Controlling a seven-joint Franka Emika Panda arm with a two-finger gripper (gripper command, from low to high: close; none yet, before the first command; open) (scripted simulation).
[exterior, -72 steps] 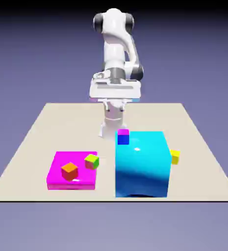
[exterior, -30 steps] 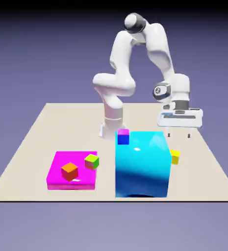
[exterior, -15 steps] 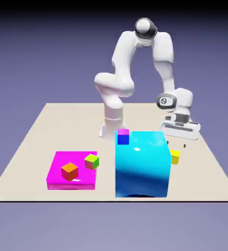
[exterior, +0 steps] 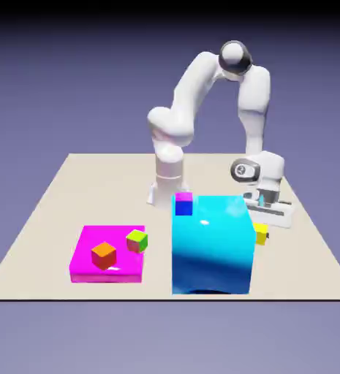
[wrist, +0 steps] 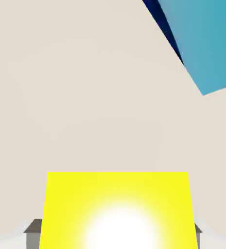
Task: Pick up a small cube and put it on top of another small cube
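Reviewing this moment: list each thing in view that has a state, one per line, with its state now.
gripper: shut on the yellow cube, low at the table beside the cyan block
yellow cube: between the fingertips, at the table
lime-green cube: free, on the magenta slab's edge, nothing stacked on it
orange cube: free, resting on the magenta slab
blue cube with magenta top: free, resting on the cyan block

Big cyan block (exterior: 210, 241) stands mid-table, blue cube with magenta top (exterior: 183, 204) on top of it, orange cube (exterior: 104, 255) sits on magenta slab (exterior: 85, 272)
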